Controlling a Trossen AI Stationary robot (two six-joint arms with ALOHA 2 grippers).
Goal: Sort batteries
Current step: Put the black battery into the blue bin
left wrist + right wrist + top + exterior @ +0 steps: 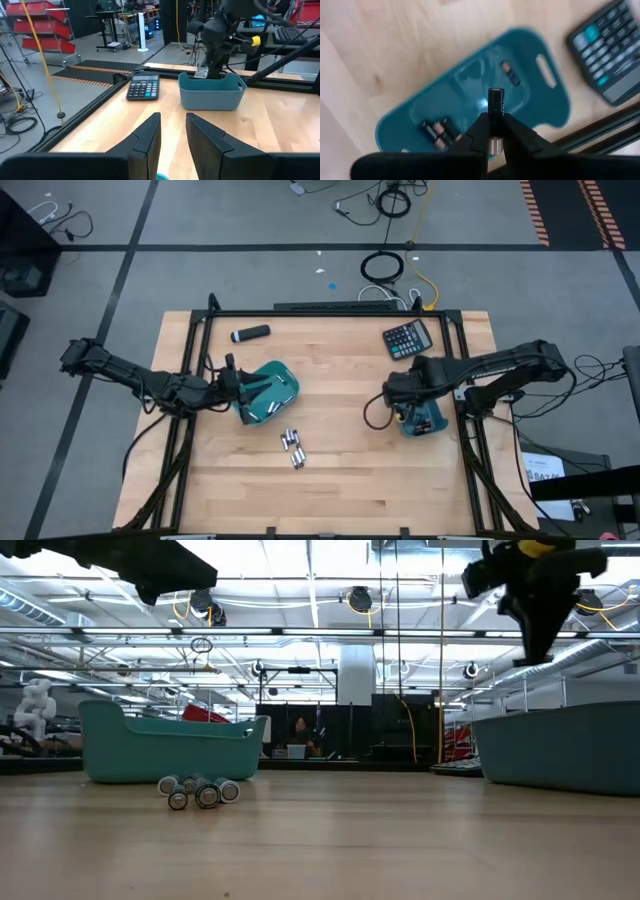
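Item: one thin dark battery [495, 100], a smooth cylinder with a ribbed metal end, pinched level between the right gripper [494, 131] fingers above the right teal bin [551, 107], a glossy plastic tray already holding similar cells. Step: drop-off; next calls for parting the fingers. Remaining silvery batteries [292, 445] lie mid-bench. Left gripper [172, 134], fingers slightly spread and empty, waits over the left bin [272, 392].

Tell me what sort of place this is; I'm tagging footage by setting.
Probably an industrial lab or workshop: exposed ceiling trusses overhead, red storage bins on racks, hazard-striped floor tape and loose cables beyond the wooden table.
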